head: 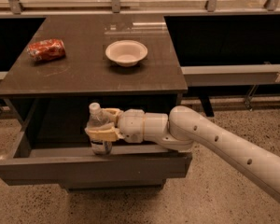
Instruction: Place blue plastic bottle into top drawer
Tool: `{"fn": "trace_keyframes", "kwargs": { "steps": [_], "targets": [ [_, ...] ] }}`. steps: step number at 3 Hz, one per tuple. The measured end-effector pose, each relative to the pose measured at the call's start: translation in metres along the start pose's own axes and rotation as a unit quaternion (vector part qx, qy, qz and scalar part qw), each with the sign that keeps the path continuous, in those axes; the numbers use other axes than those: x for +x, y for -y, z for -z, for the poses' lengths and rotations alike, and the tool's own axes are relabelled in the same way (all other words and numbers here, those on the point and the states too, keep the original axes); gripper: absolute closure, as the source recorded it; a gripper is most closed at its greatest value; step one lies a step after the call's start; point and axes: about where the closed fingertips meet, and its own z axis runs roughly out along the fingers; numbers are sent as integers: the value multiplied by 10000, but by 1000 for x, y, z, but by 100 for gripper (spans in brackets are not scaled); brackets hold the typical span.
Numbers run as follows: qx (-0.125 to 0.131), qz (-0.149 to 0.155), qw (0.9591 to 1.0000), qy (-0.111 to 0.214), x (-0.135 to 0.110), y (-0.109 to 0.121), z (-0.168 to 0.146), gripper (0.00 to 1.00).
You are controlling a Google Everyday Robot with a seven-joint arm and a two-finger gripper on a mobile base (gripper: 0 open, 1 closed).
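Blue plastic bottle [99,129] is what I am watching. It stands upright inside the pulled-out top drawer [91,168], a little left of the drawer's middle and close behind the front panel. Its body is clear with a faint bluish cast, narrowing at the shoulder to a white screw cap [95,108] at its 12 o'clock. A pale label [101,146] with dark print wraps the lower part. The base sits right at the top edge of the front panel, so I cannot tell whether it touches the drawer floor.

My gripper [101,123] is in the drawer opening, just under the table edge, reaching in from the bottle's 3 o'clock. Its tan fingers [102,133] are clamped around the bottle's middle, one on the far side near the shoulder and one on the near side across the body, with the bottle filling the gap between them. The white arm [224,148] runs off toward 4 o'clock, leaving my view at the lower right.

The drawer is wide, shallow and dark grey-brown, with a plain flat front, nearly as wide as the table [84,78] above it. On the tabletop, a white bowl [126,52] sits at about 1 o'clock from the bottle, and a red soda can [46,49] lies at about 11 o'clock, near the left edge and well apart from the bowl.
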Motion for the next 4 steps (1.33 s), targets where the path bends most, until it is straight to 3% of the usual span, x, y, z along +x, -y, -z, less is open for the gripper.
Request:
{"fn": "trace_keyframes", "kwargs": {
  "steps": [2, 4],
  "targets": [
    [-37, -70, 10000, -50, 9, -1, -1, 61],
    [-77, -64, 9999, -45, 8, -3, -5, 13]
  ]
}}
